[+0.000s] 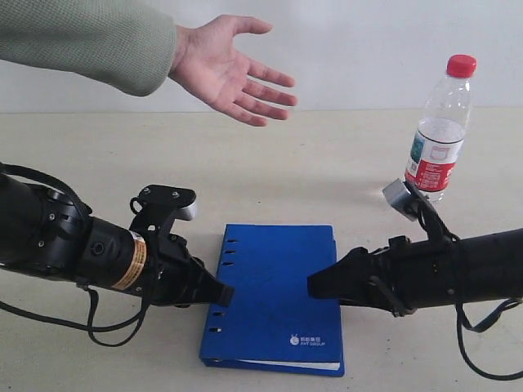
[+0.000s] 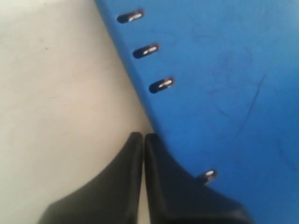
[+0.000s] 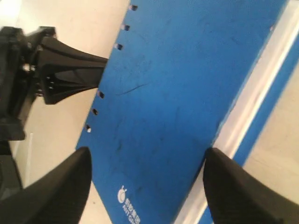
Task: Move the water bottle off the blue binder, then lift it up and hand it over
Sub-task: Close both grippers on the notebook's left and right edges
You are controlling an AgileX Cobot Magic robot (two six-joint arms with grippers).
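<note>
The water bottle, clear with a red cap and red-and-white label, stands upright on the table at the back right, off the binder and untouched. The blue binder lies flat at the front middle. My left gripper is shut and empty, its tips at the binder's spine edge beside the holes. My right gripper hovers over the binder's opposite side; it stands open above the blue cover, holding nothing. The left gripper also shows in the right wrist view.
A person's open hand in a green sleeve reaches in, palm up, over the back left of the beige table. The binder's white page edge shows along its open side.
</note>
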